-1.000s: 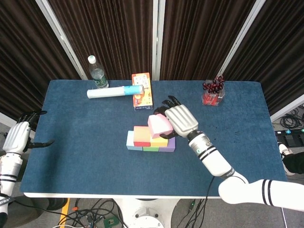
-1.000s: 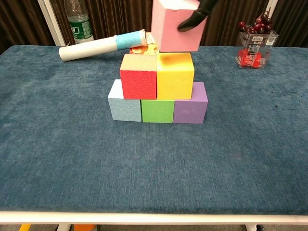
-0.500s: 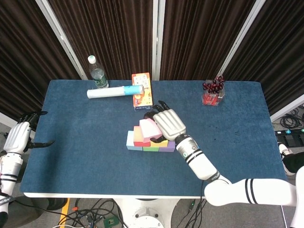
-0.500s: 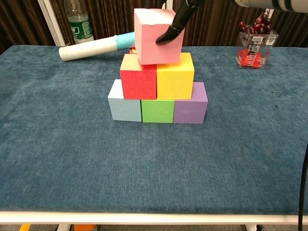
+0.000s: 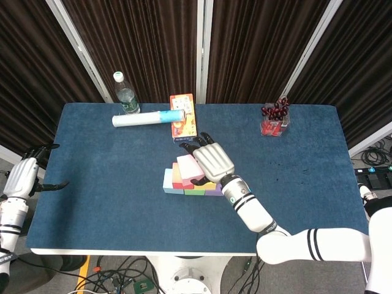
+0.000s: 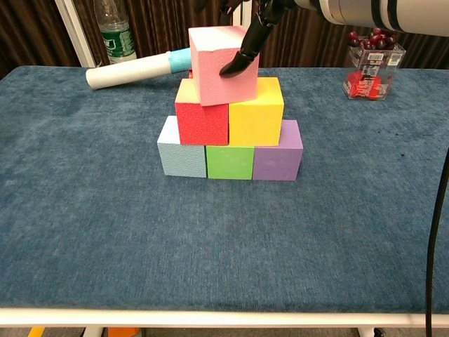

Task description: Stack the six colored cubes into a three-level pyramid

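Observation:
My right hand (image 5: pixel 211 160) has opened around a pink cube (image 6: pixel 222 64), tilted, just over the seam between the red cube (image 6: pixel 202 118) and the yellow cube (image 6: pixel 255 116). Whether pink rests on them I cannot tell. Those two sit on a bottom row of light blue (image 6: pixel 182 153), green (image 6: pixel 229 161) and purple (image 6: pixel 278 157) cubes. In the head view the pink cube (image 5: pixel 185 166) shows left of the hand's fingers, which hide much of the stack. My left hand (image 5: pixel 24 173) hovers off the table's left edge, fingers apart, holding nothing.
At the back of the blue table (image 5: pixel 98 196) lie a white roll (image 5: pixel 146 118) with a blue end, a water bottle (image 5: pixel 125 94) and an orange box (image 5: pixel 183 116). A clear box of red fruit (image 5: pixel 275 119) stands at the back right.
The right hand carried the pink cube left and down, from above the yellow cube to over the red-yellow seam. The left hand stayed still.

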`<act>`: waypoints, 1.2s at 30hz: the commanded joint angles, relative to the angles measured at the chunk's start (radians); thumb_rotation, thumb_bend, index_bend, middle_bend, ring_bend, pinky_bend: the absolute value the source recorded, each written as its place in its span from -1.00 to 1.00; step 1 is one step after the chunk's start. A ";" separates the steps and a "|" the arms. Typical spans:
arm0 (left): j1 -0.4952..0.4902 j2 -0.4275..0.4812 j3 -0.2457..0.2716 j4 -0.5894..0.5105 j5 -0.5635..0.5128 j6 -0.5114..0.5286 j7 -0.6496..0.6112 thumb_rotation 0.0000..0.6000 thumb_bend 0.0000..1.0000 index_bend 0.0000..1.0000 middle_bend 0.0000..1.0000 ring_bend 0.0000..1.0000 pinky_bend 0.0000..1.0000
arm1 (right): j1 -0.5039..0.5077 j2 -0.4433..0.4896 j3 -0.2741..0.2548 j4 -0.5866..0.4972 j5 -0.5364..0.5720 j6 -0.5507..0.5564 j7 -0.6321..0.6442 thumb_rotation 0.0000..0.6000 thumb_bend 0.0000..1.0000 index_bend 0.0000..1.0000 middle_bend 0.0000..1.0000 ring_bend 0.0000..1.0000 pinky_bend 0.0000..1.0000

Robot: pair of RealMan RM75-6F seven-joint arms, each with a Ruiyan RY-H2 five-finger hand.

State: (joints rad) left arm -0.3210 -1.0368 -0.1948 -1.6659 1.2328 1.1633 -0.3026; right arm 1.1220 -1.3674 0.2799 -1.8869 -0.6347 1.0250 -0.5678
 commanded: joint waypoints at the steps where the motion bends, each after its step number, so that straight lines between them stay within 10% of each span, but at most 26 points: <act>1: 0.000 0.001 -0.001 -0.002 -0.001 0.001 0.001 1.00 -0.88 -0.62 -0.69 -0.85 -0.88 | -0.004 0.010 -0.003 -0.007 -0.010 -0.008 0.012 1.00 -0.88 -1.00 -0.66 -1.00 -1.00; 22: 0.015 0.008 0.002 -0.029 -0.011 0.019 0.022 1.00 -0.88 -0.62 -0.69 -0.85 -0.88 | -0.168 0.088 -0.009 0.243 -0.589 -0.251 0.694 1.00 -1.00 -1.00 -0.54 -1.00 -1.00; 36: 0.011 0.004 -0.006 -0.029 -0.032 0.014 0.036 1.00 -0.88 -0.62 -0.69 -0.85 -0.88 | -0.144 0.038 -0.039 0.362 -0.772 -0.256 0.862 1.00 -1.00 -0.99 -0.48 -1.00 -1.00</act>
State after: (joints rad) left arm -0.3097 -1.0326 -0.2010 -1.6950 1.2011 1.1769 -0.2662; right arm 0.9762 -1.3252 0.2429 -1.5281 -1.4023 0.7654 0.2902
